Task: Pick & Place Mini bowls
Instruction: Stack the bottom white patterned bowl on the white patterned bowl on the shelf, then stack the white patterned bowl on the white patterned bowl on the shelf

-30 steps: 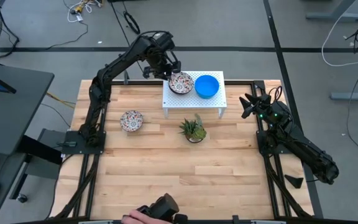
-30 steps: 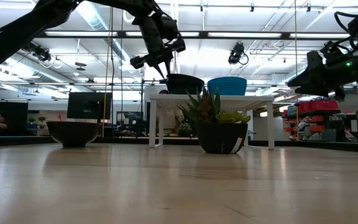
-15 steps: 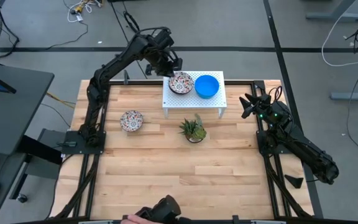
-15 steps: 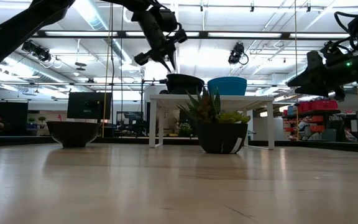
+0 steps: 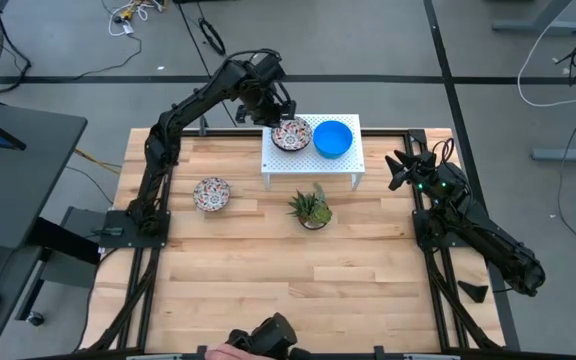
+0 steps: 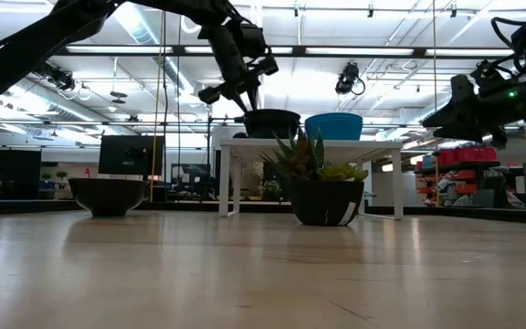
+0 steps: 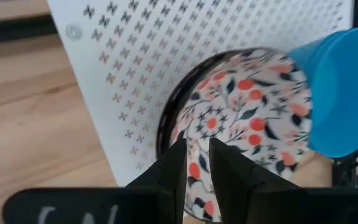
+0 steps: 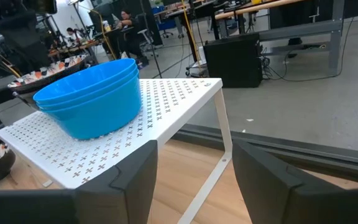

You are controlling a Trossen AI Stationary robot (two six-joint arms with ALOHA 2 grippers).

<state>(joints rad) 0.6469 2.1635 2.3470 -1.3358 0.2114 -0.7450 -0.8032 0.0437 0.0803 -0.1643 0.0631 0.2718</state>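
**Left gripper at rim of floral bowl on the white shelf**

- Left gripper (image 7: 194,163) is over the far-left edge of the floral bowl (image 5: 291,133) on the white perforated shelf (image 5: 350,160). Fingers stand narrow, a slim gap between them. From the wrist view they line up over the bowl's rim; whether they pinch it or hang just above, I cannot tell.
- Blue bowls (image 8: 92,96), stacked, sit on the same shelf, touching or nearly touching the floral bowl. The right wrist view shows at least two rims nested.
- A second floral bowl (image 5: 212,194) rests on the wooden table (image 5: 268,270), left of the shelf, well apart from it.
- Right gripper (image 5: 400,170) waits at the table's right edge, fingers spread wide, holding nothing.

Handling, as a judgement: the bowls look like glazed ceramic, so stiff, smooth, likely slippery and chip-prone. Light enough for a rim pinch. Best hold is one finger inside, one outside the wall, on the side away from the blue stack.

In the way: the blue stack crowds the floral bowl's right side. The potted succulent (image 5: 311,208) stands just in front of the shelf. A person's hand (image 5: 220,352) shows at the table's near edge.
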